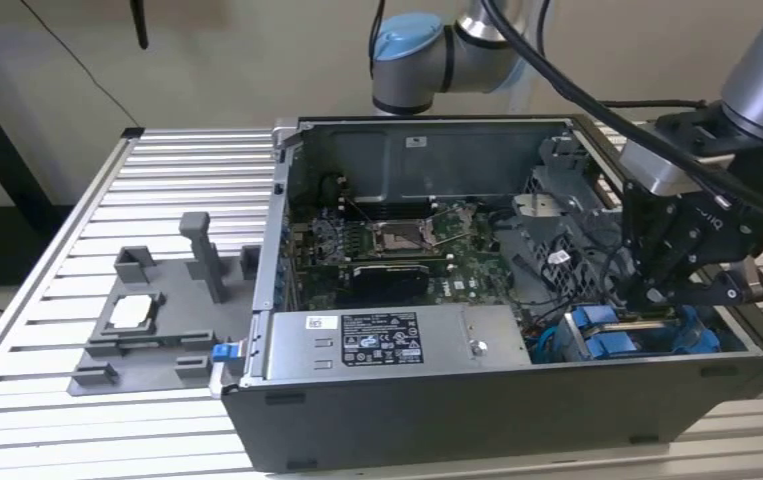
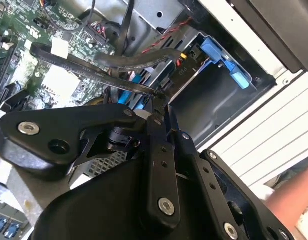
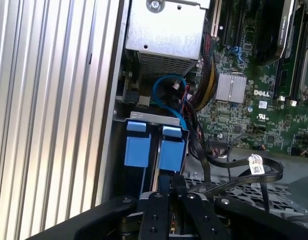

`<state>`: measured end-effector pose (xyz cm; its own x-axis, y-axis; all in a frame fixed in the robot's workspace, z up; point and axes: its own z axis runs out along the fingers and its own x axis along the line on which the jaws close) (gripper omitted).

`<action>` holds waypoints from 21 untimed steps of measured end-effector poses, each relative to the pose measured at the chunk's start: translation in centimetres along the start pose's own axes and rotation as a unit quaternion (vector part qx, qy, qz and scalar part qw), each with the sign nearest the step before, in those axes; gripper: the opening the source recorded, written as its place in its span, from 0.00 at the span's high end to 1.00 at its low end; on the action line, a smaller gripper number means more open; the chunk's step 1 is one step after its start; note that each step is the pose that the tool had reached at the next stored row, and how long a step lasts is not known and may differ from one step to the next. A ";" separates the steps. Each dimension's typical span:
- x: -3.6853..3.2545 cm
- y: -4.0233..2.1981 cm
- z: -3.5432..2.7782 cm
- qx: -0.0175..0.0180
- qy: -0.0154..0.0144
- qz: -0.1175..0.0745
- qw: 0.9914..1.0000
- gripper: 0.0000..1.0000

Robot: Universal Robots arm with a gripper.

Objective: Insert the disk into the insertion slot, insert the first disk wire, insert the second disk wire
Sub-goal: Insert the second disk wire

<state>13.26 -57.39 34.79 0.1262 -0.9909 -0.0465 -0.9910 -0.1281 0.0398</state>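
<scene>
My gripper (image 1: pixel 648 298) reaches down into the open black computer case (image 1: pixel 488 420), at its front corner on the exterior view's right. Its fingers stand close together just above the insertion slot (image 1: pixel 637 338), a dark grey cage with blue rails (image 3: pixel 136 150). In the second wrist view the gripper (image 2: pixel 158 97) pinches the end of a flat black disk wire (image 2: pixel 89 72). In the first wrist view that wire (image 3: pixel 229 177), with a white tag, loops in to the gripper (image 3: pixel 169 187). The cage (image 2: pixel 209 105) looks dark inside. The disk is hidden.
A grey fixture tray (image 1: pixel 141 345) with a small silver part (image 1: pixel 132 312) lies on the slatted table, on the exterior view's left of the case. Inside are the motherboard (image 1: pixel 395 245), the power supply (image 1: pixel 368 340), and loose black, red and blue cables (image 3: pixel 194 100) beside the cage.
</scene>
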 end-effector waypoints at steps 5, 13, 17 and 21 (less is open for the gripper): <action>0.16 -0.36 0.37 -0.001 -0.006 0.001 1.000 0.84; 0.23 -0.60 0.36 -0.020 -0.017 0.003 1.000 0.84; 0.29 -0.79 0.35 -0.025 -0.020 0.003 0.999 0.84; 0.36 -1.03 0.34 -0.025 -0.021 0.005 0.999 0.84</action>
<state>14.31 -57.60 34.40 0.1125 -0.9898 -0.0877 -0.9886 -0.1204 0.0907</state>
